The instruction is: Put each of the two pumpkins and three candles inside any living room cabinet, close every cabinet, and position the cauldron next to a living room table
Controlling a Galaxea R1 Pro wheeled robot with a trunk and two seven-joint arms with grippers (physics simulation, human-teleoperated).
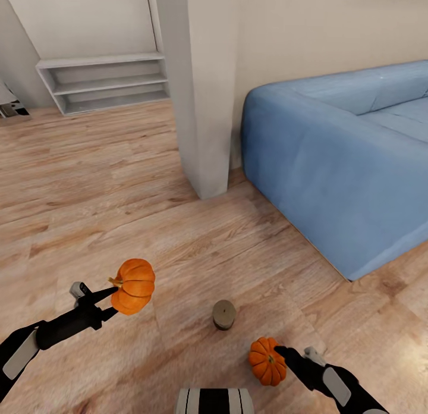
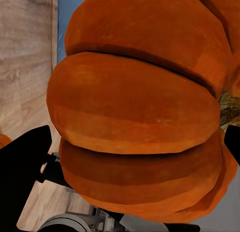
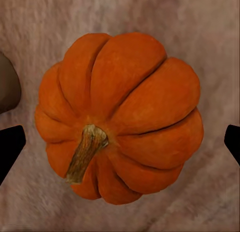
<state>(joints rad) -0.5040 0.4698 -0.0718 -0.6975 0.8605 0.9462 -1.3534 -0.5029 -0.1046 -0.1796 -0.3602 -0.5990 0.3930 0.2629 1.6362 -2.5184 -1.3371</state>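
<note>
My left gripper [image 1: 114, 301] is shut on one orange ribbed pumpkin [image 1: 134, 286] and holds it above the wooden floor at lower left. Up close in the left wrist view, that pumpkin [image 2: 135, 112] sits between the black fingertips [image 2: 25, 162]. A second pumpkin [image 1: 267, 361] rests on the floor at lower right. My right gripper [image 1: 280, 353] is open right beside it. In the right wrist view this pumpkin [image 3: 122, 117] lies stem-up between the spread fingertips [image 3: 10, 149], with gaps on both sides. One short tan candle [image 1: 224, 314] stands upright on the floor between the two pumpkins.
A big blue sofa [image 1: 345, 164] takes up the right side. A white wall corner [image 1: 202, 104] juts out ahead at centre. A low grey shelf unit [image 1: 101, 84] stands at the far left back. My base [image 1: 214, 401] shows at the bottom edge.
</note>
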